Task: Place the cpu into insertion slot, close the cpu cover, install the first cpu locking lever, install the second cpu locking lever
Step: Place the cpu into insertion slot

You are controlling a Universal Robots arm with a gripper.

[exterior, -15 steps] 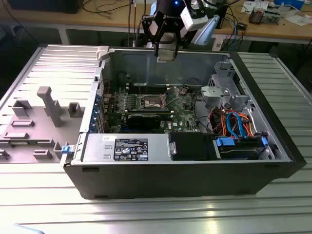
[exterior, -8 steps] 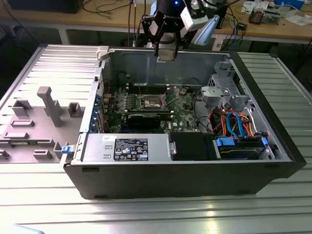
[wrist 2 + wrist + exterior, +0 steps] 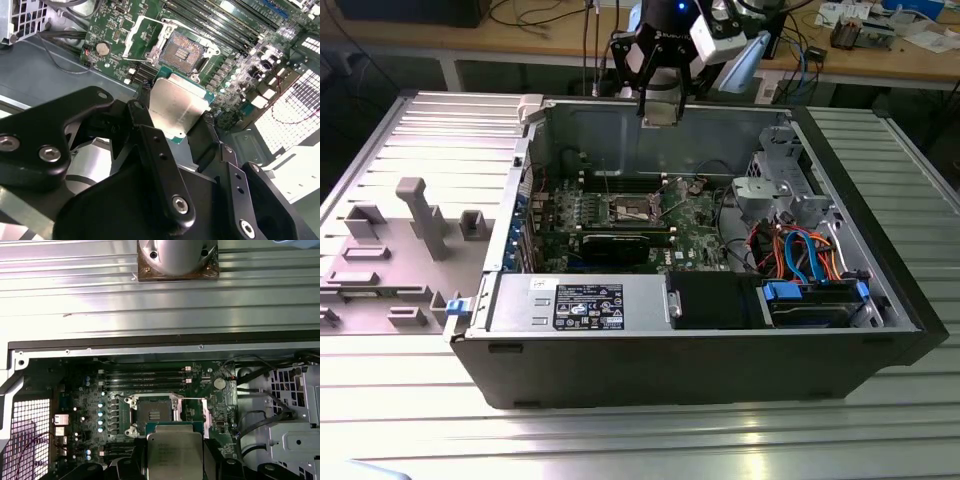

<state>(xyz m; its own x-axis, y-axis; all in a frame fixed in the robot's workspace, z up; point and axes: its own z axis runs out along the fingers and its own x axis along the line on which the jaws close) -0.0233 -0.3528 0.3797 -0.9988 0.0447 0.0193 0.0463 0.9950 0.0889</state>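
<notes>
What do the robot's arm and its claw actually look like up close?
The gripper is matte black: chunky, angular links joined by silver screw heads, ending in two slim black fingers. In the exterior view, the arm's wrist is black too, with a glowing blue ring above it and pale grey and light blue attachments at its side.

cpu (image 3: 175,105) top: brushed silvery metal, satin sheen; insertion slot (image 3: 186,46) rim: bright bare metal, centre dark matt; motherboard (image 3: 107,27): green, slight gloss; gripper (image 3: 176,114): matt black, screw heads shiny; table (image 3: 150,300): ribbed metal, glaring.
</notes>
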